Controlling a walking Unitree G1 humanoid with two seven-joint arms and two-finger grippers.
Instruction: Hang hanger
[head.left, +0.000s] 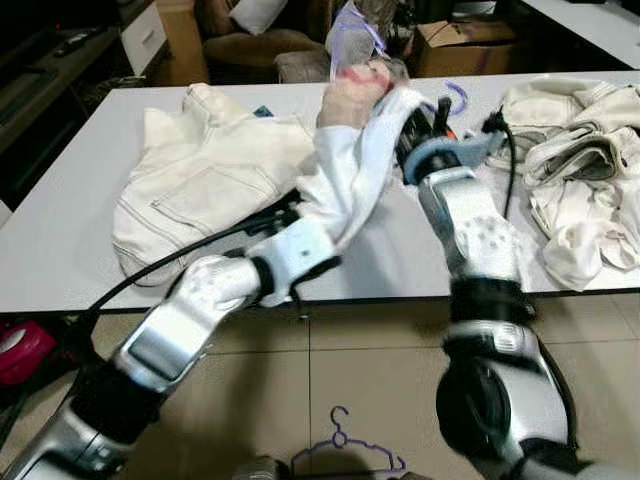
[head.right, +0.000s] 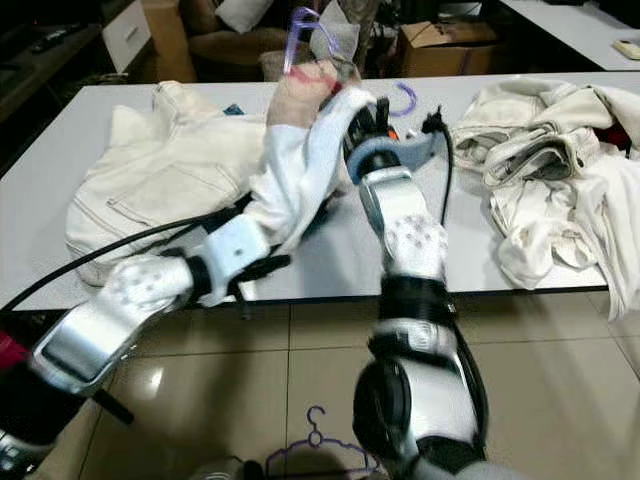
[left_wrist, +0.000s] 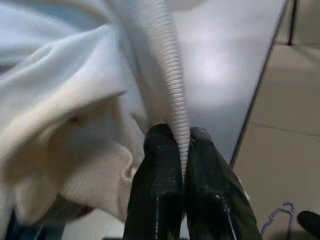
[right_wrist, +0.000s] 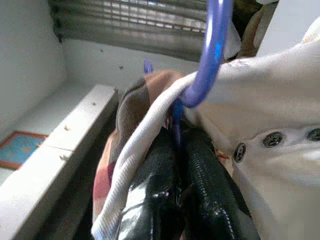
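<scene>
Two hands: left hand (left_wrist: 181, 150) pinching shirt (left_wrist: 75, 100) hem, right hand (right_wrist: 175, 145) clamping hanger (right_wrist: 212, 45).

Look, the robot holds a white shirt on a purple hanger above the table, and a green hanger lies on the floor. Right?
Not quite: the hanger on the floor is purple too, as the left eye view shows. The white shirt and its purple hanger are held above the table.
</scene>
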